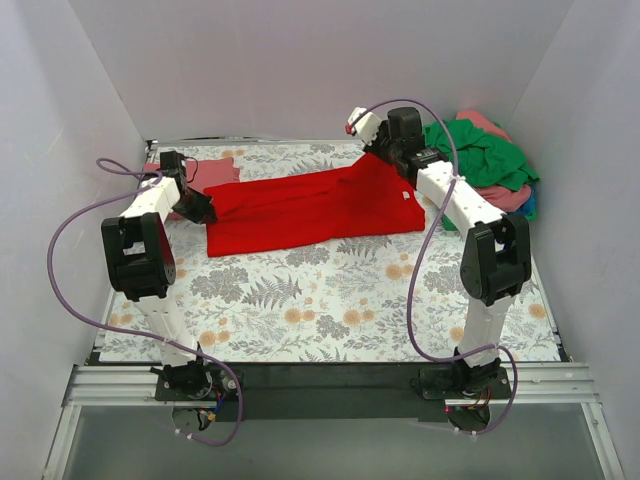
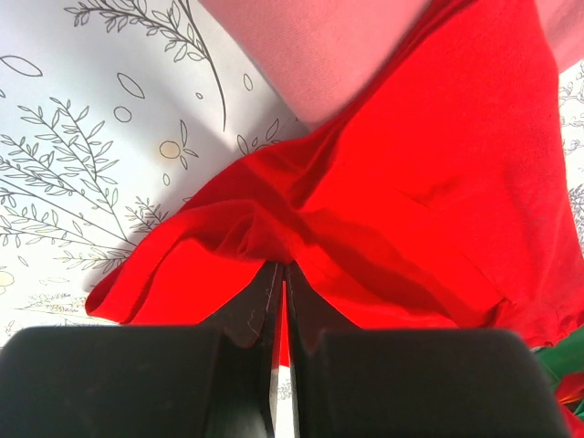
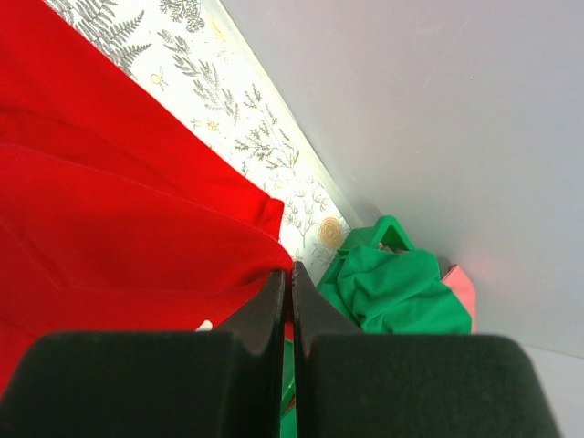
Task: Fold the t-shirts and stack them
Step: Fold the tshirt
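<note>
The red t-shirt (image 1: 310, 210) lies stretched across the far half of the floral tablecloth (image 1: 330, 300), with an arm at each end. From above I cannot pick out its sleeves or collar, only a long flat band with a small white label near its right end.

The left gripper (image 2: 283, 274) has its fingers pressed together on the shirt's left edge. Its wrist camera shows a thin strip of red between them, while the black finger blocks cover the pinched spot itself. The right gripper (image 3: 290, 276) is likewise clamped on the far right edge, and its own fingers hide the grip there too.

The salmon-pink t-shirt (image 1: 215, 172) sits at the far left, just behind the left gripper, partly hidden by the arm, so I cannot tell whether it is folded.

In the far right corner, the green t-shirt (image 1: 485, 155) is heaped on a pink t-shirt (image 1: 500, 195). A blue t-shirt (image 1: 529, 207) shows only as a sliver at the heap's edge.

That heap crowds the white walls (image 1: 300, 60), which shut the table in at the back and both sides. The red shirt's left end lies near the tablecloth's left edge. Open patterned cloth runs from the shirt's near hem to the arm bases.
</note>
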Robot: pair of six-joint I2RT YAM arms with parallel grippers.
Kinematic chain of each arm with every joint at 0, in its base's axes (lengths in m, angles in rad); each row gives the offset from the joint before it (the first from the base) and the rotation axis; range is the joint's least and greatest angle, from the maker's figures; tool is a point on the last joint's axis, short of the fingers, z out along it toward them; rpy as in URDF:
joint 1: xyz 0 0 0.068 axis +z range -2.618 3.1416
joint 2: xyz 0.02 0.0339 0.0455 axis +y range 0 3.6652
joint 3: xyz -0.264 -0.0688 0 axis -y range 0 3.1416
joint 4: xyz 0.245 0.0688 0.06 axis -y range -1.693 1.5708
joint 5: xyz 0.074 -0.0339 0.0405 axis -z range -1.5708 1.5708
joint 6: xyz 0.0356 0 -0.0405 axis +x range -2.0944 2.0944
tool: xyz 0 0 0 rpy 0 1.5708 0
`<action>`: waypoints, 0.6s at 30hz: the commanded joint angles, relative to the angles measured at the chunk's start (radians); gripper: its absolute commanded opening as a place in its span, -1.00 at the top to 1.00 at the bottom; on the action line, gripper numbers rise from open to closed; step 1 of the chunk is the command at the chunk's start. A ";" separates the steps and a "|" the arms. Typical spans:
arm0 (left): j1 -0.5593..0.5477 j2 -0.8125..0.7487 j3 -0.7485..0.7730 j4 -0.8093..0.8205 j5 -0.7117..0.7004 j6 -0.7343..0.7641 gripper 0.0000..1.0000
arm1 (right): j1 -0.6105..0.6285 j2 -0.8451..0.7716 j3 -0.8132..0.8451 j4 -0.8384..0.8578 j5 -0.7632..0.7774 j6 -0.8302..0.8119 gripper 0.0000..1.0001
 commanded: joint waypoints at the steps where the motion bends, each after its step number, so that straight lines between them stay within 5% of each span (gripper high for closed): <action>1: 0.007 -0.016 0.036 -0.007 -0.033 0.005 1.00 | -0.005 0.021 0.068 0.043 -0.005 0.025 0.97; 18: 0.006 -0.095 -0.025 -0.019 -0.039 -0.001 1.00 | 0.006 0.090 0.120 0.043 -0.025 0.051 0.97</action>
